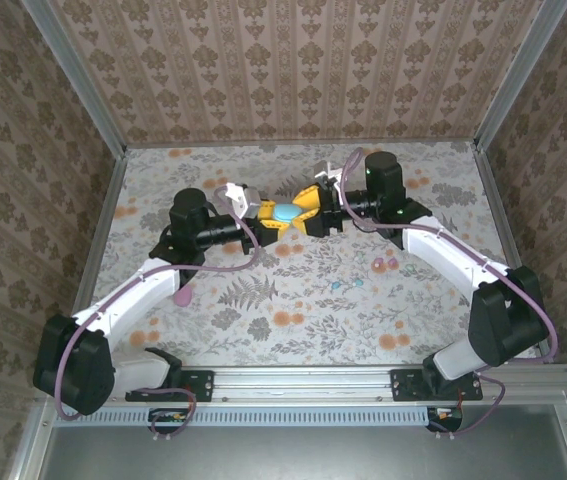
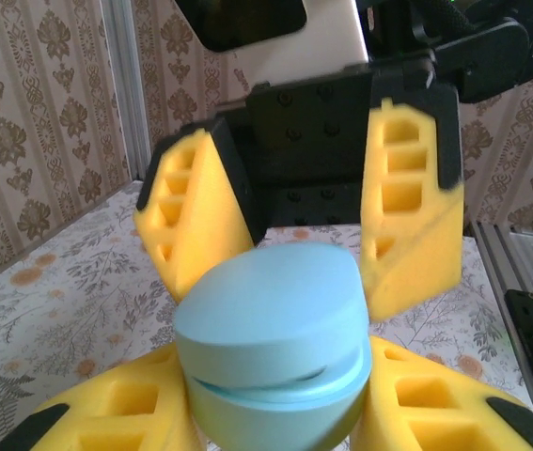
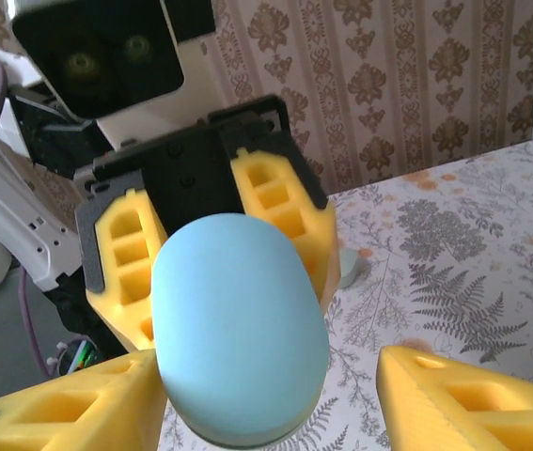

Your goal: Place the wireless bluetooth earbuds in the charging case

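Pale-blue matte plastic forms the charging case (image 1: 285,212), a smooth egg-shaped shell with a thin curved seam between lid and base. It is held above the middle of the table (image 1: 293,335), whose surface bears a printed pattern of grey ferns and orange blossoms. The left gripper (image 1: 271,216) has its fingers (image 3: 280,202), blocky yellow wedges with rectangular hollows and black backing, clamped on the two sides of the case. The right gripper (image 1: 310,220) faces it from the opposite end; its matching yellow fingers (image 2: 407,207) stand apart, flanking the case on both sides. From the right wrist, these fingers lie wide at either side of the rounded end. Pink earbuds (image 1: 378,265), tiny and glossy, lie on the table just beside the right forearm, well apart from the case. Cyan earbuds (image 1: 339,286) lie near them, closer to the table's middle. A rounded pink object (image 1: 181,297) rests beside the left arm.
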You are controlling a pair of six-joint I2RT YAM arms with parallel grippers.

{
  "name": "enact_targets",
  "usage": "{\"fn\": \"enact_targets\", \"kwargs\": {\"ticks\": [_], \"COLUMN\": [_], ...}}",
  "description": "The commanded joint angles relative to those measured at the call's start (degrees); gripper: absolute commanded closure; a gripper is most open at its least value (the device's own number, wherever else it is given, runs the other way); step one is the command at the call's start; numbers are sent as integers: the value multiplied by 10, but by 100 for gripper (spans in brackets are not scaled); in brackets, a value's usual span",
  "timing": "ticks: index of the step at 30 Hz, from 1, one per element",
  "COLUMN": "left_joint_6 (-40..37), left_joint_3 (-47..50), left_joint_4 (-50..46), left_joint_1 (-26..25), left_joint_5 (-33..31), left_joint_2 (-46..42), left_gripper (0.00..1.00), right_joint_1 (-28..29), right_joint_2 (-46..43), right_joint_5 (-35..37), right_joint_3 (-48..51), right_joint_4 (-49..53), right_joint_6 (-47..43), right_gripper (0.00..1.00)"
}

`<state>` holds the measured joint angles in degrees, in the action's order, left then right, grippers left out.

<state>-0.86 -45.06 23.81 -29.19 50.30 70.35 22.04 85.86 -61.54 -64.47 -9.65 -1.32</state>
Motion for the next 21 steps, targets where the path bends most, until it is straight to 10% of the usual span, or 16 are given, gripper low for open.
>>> {"fn": "enact_targets", "kwargs": {"ticks": [1, 21], "left_joint_6": [-16, 28], "left_joint_3": [7, 37], "left_joint_4": [10, 88], "left_joint_1": [-12, -17], "left_joint_5": [32, -55], "left_joint_2": [-19, -14], "left_gripper": [77, 77], "right_joint_1": [-10, -27], "right_joint_2": [3, -28], "right_joint_5": [18, 77], "right_joint_3": [-29, -92], "right_joint_4": [-8, 116], "right_joint_6": [34, 152], "right_gripper": [37, 29]}}
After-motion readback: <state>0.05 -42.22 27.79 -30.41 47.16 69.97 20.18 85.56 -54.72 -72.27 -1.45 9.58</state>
